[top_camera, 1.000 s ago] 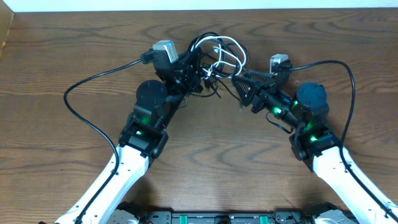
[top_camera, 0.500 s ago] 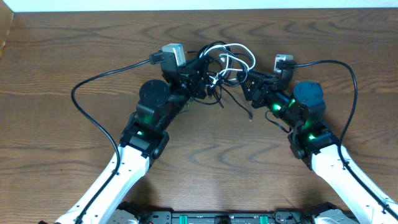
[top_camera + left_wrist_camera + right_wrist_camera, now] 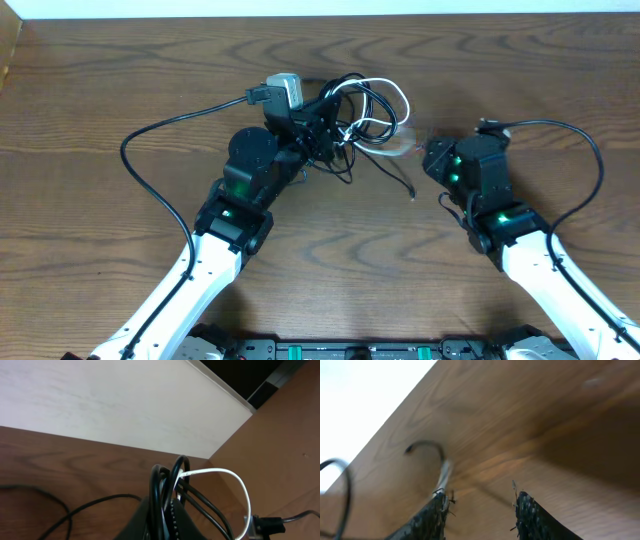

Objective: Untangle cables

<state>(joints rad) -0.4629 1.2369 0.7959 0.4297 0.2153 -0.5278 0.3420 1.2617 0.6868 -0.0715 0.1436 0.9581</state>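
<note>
The cables (image 3: 362, 108) form a tangled bunch of black cords with one white cord (image 3: 398, 100) looping out to the right, at the back middle of the table. My left gripper (image 3: 322, 122) is shut on black strands of the bunch. The left wrist view shows those strands (image 3: 161, 495) pinched between the jaws, the white cord (image 3: 243, 494) arching to the right, and a small plug (image 3: 265, 523) low at the right. My right gripper (image 3: 420, 150) stands just right of the tangle, blurred. Its fingers (image 3: 436, 512) are apart with bare wood between them. A blurred cord (image 3: 443, 469) lies beyond the left fingertip.
Thick black arm wires loop out over the wooden table (image 3: 330, 250) at the left (image 3: 130, 165) and at the right (image 3: 592, 165). A loose black cord end (image 3: 405, 188) trails toward the table's middle. A pale wall runs along the far edge (image 3: 500, 8).
My right gripper has pulled back to the right, away from the tangle, and its wrist has turned. The left gripper and the bunch have shifted slightly right.
</note>
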